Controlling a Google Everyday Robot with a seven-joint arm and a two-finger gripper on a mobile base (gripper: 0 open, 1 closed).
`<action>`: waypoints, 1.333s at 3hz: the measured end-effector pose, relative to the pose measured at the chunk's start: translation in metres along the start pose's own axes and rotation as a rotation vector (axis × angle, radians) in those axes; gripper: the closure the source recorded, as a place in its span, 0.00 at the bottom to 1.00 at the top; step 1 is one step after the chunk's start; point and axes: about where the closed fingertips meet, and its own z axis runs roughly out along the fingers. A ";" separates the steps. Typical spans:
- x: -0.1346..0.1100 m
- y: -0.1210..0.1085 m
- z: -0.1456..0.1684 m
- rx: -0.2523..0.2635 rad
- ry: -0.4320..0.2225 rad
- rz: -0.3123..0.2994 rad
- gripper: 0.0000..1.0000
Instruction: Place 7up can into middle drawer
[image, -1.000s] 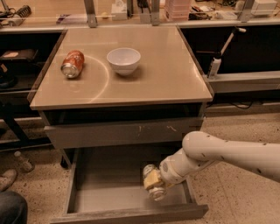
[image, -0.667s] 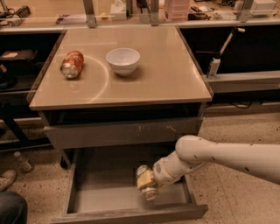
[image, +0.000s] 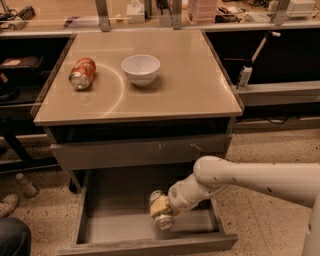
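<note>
Table (image: 190, 85): wide tan top above the drawers, filling the middle of the view, with a bowl at its middle and a can on its left half.
Arm (image: 250, 177): pale and thick, it enters from the right edge, bends at a rounded joint and slants down-left into the open drawer.
Middle drawer (image: 115, 225): pulled fully out at the bottom of the view, with a smooth grey floor, low side walls and a plain front edge nearest the camera.
Upper drawer front (image: 125, 152): closed grey panel just under the table top, with pale scratches right of its centre.
Bowl (image: 141, 68): white and upright on the table, about midway between the table's left and right edges.
Orange-red can (image: 82, 73): lying on its side near the table's left edge, its silvery end facing the camera, apart from the bowl.
Gripper (image: 161, 207): inside the middle drawer, over the floor a little right of centre, with yellowish fingers clamped around a can.
7up can (image: 164, 221): held crosswise in the gripper within the drawer's walls, a silvery end showing on each side of the fingers; cannot tell whether it touches the floor.
</note>
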 end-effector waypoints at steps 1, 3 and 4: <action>-0.007 0.003 0.015 -0.036 -0.058 0.003 1.00; -0.037 0.003 0.042 -0.106 -0.201 0.025 1.00; -0.046 -0.008 0.061 -0.147 -0.228 0.048 1.00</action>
